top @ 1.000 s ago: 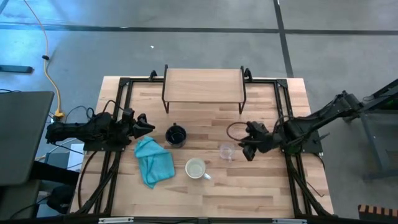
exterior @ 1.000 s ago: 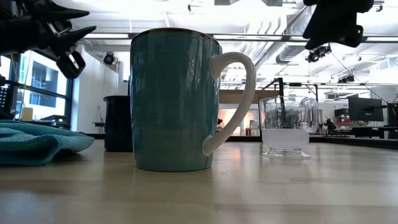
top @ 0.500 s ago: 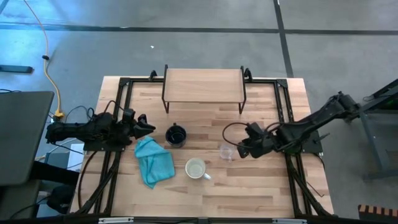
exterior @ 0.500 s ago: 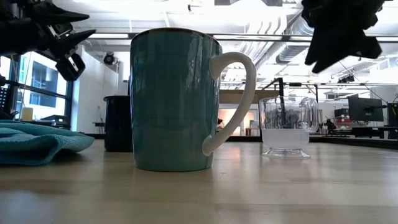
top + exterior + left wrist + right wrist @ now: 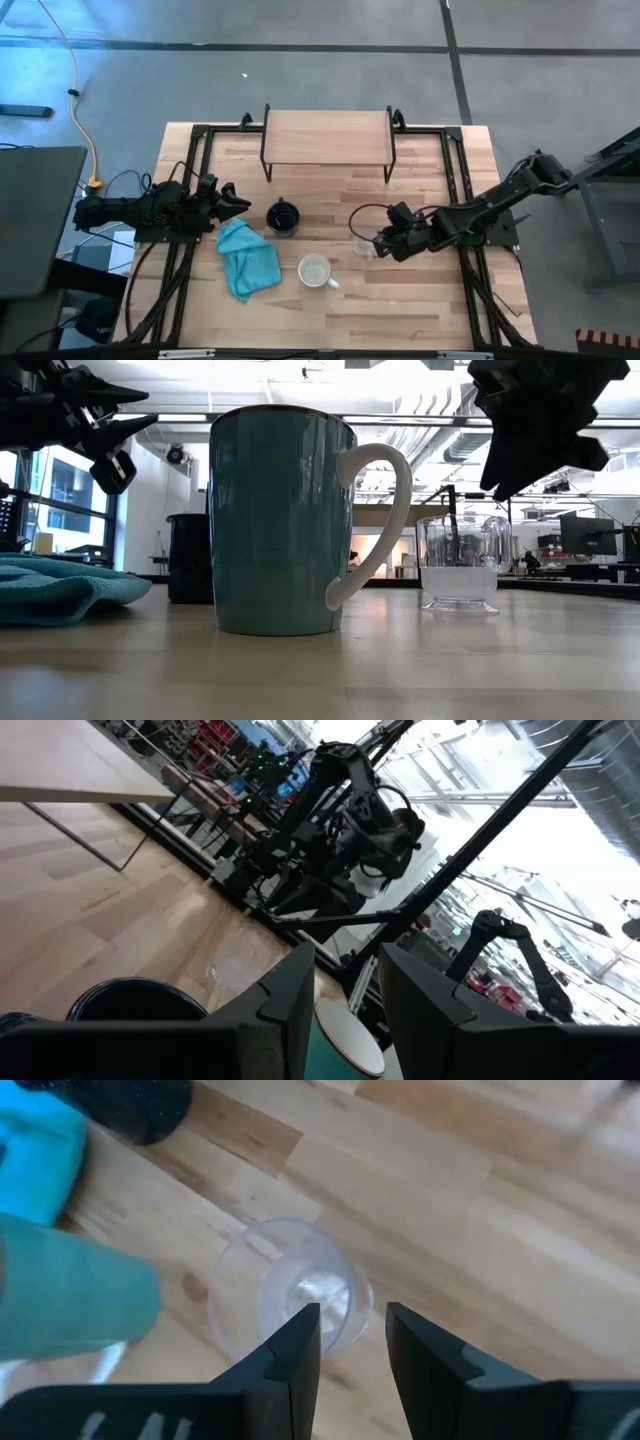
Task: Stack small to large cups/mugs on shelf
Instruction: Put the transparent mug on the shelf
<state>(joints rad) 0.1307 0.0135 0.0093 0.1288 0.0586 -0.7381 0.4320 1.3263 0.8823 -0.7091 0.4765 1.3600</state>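
Three vessels stand upright on the desk [image 5: 420, 300], none on the shelf [image 5: 327, 137]: a clear glass cup [image 5: 364, 244], a black mug [image 5: 283, 216], and a teal mug [image 5: 316, 271] with white handle and interior. Right tool [image 5: 379, 243] hovers open above the glass; left tool [image 5: 243, 206] waits open beside the black mug.

This looks like a robotics lab or workshop in an industrial building. The wooden surface [image 5: 420, 300] stands on a bare grey concrete floor [image 5: 300, 70] crossed by dark seams, with a yellow cable [image 5: 78, 90] trailing over it. Across the room, exposed ceiling ducts [image 5: 455, 445] and strip lighting show, and what may be monitors [image 5: 585, 535] on distant desks.
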